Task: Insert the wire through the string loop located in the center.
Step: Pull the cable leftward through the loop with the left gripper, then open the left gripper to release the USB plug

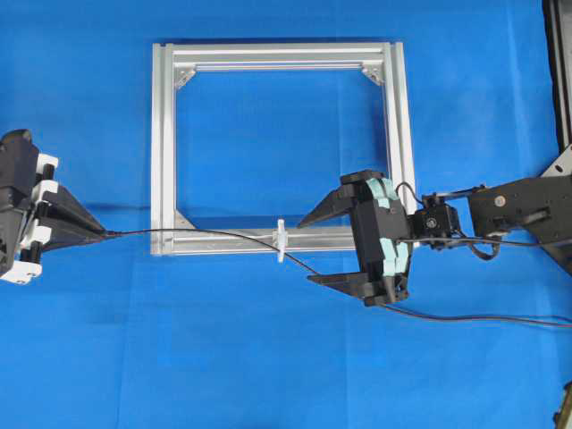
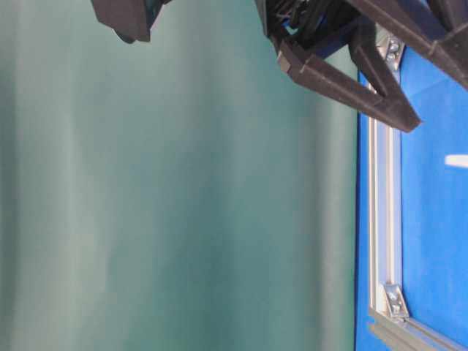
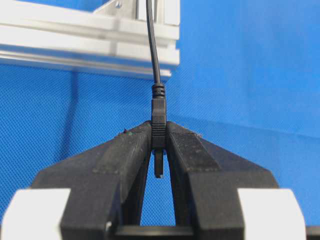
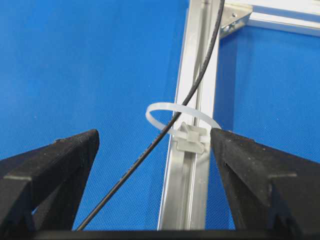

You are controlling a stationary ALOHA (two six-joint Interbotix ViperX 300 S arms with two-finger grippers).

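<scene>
Wire (image 4: 200,80): already passes through loop (image 4: 182,117) on frame's (image 1: 161,152) near bar. Left gripper (image 3: 159,137): clamped on plug (image 3: 158,120), left of frame. Right gripper (image 1: 311,250): wide, empty (straddling loop). Remaining: little, perhaps pulling slack through.

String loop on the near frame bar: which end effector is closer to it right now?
Right. The right end effector is open just beside the string loop; the left end effector, shut on the wire plug, sits beyond the frame's left corner.

Overhead looks straight down; wrist views sit close; all share frame (image 1: 277,147).
</scene>
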